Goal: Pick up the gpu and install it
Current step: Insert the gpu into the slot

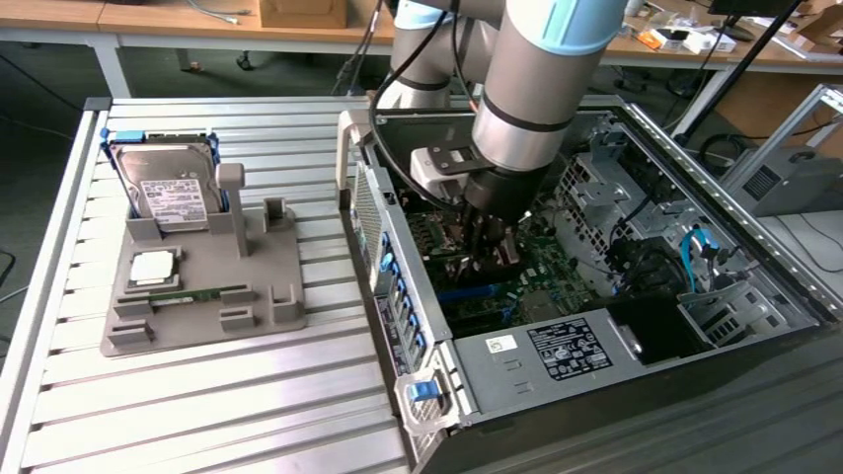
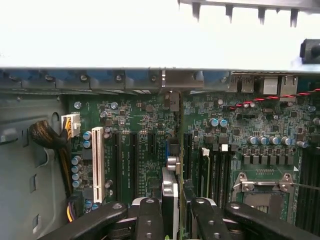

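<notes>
My gripper [image 2: 177,212] is shut on the gpu [image 2: 170,187], which I see edge-on as a thin card with a silver metal part between the two black fingers [image 2: 150,215]. The card stands upright just above the green motherboard [image 2: 135,125], in line with the expansion slots, between the long black slots [image 2: 132,160] and the memory slots [image 2: 212,170]. Whether it touches a slot I cannot tell. In the exterior view the gripper [image 1: 485,252] reaches down into the open computer case [image 1: 737,247], over the middle of the board.
A white slot [image 2: 97,162] and a cable bundle [image 2: 50,140] lie beside the black slots. The CPU socket [image 2: 262,185] is on the other side. On the slatted table, a grey fixture [image 1: 270,296] holds a hard drive [image 1: 172,188], a processor [image 1: 152,267] and a memory stick [image 1: 185,293].
</notes>
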Robot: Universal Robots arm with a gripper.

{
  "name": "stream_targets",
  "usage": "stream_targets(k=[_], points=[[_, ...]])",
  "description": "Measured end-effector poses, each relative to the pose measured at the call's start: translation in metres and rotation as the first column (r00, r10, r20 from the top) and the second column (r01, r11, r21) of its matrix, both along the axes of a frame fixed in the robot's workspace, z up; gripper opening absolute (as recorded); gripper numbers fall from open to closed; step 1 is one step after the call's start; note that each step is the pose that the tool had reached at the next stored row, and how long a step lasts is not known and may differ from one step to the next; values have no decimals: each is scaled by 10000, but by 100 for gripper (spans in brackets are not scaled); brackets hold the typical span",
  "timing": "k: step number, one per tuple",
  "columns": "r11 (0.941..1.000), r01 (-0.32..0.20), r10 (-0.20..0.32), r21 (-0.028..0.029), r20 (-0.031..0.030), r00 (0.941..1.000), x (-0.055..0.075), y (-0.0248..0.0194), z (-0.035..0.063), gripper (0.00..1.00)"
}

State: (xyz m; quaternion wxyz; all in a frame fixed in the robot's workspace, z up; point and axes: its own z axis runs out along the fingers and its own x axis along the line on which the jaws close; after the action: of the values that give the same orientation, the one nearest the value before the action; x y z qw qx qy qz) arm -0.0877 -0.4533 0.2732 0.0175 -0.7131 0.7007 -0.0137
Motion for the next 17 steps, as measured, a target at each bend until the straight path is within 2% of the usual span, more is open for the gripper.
stream_targets(k=[7,12,17], points=[[10000,47,-47,0,0,10000,2,0,-38,27],[10000,98,-98,-2,-2,10000,2,0,-104,27],[9999,125,-125,0,0,9999,2,0,-112,27]])
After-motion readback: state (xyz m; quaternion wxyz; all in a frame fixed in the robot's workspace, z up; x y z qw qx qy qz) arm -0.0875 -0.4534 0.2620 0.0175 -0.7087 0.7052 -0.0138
